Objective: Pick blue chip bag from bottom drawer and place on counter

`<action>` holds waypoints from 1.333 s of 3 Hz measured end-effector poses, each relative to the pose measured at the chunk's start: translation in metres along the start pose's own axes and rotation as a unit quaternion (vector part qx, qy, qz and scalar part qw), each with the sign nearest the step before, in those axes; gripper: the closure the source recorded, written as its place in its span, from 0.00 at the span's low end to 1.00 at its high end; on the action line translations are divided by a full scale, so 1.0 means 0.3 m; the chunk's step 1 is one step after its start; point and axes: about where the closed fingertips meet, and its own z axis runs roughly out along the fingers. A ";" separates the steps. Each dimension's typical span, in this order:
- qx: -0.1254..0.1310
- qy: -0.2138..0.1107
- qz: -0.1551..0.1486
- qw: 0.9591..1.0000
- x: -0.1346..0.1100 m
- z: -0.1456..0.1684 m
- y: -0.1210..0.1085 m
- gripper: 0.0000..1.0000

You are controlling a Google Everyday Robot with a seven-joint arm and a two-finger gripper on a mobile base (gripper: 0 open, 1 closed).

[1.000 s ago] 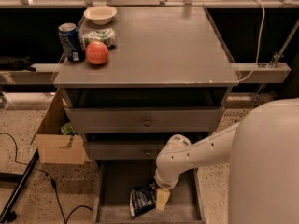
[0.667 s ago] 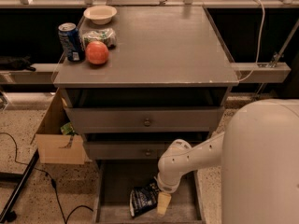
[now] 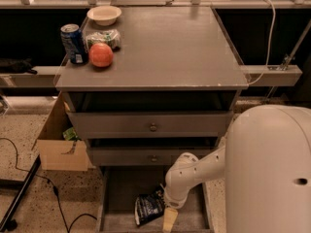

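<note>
Gripper [image 3: 168, 217] beside crinkled blue chip bag [image 3: 147, 208], grey bottom drawer [image 3: 121, 191]

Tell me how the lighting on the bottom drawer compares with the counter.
Camera view: the counter is evenly lit; the bottom drawer lies in shadow, the blue chip bag dark within it; the gripper, low in the drawer beside the bag, shows pale.

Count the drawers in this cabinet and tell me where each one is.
3. The top drawer sits under the counter, the middle drawer below it, and the bottom drawer is pulled open lowest, with the gripper inside it by the blue chip bag.
</note>
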 end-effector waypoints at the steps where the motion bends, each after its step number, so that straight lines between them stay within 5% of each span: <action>1: -0.027 0.013 0.007 1.000 -0.003 0.176 0.017 0.00; 2: -0.056 0.041 0.003 0.998 -0.033 0.351 0.024 0.00; 4: -0.048 0.012 0.018 0.999 -0.030 0.377 0.039 0.00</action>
